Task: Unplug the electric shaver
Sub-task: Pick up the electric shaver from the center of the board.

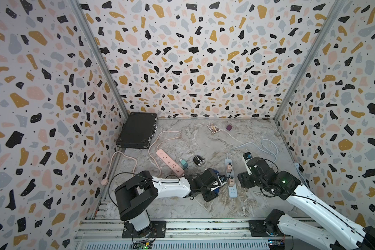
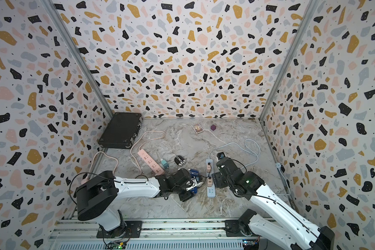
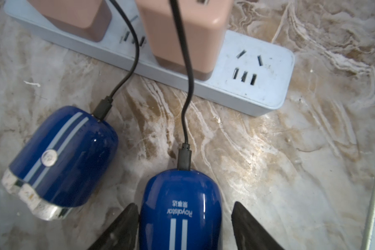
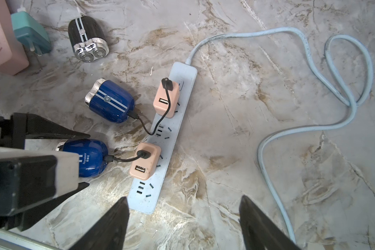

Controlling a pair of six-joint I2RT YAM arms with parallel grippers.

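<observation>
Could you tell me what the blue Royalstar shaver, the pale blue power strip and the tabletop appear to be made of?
Blue Royalstar shaver: likely glossy plastic or lacquered metal; sharp light streaks on its curved shell.
Pale blue power strip: matte moulded plastic; rounded corners, dull scuffed face.
Tabletop: marble-patterned, veined grey and brown with soft sheen; real stone or printed laminate, cannot tell.

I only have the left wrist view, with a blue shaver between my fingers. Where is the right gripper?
Observer: The right gripper hangs open just beside the blue power strip, holding nothing.
Operator: Any shavers besides my two blue ones?
Observer: Yes, a black shaver lies farther off, next to a loose teal adapter with its prongs bare.
Operator: Where does the strip's cord run?
Observer: The pale blue cord leaves the strip's far end and loops across the table on the right arm's side.
</observation>
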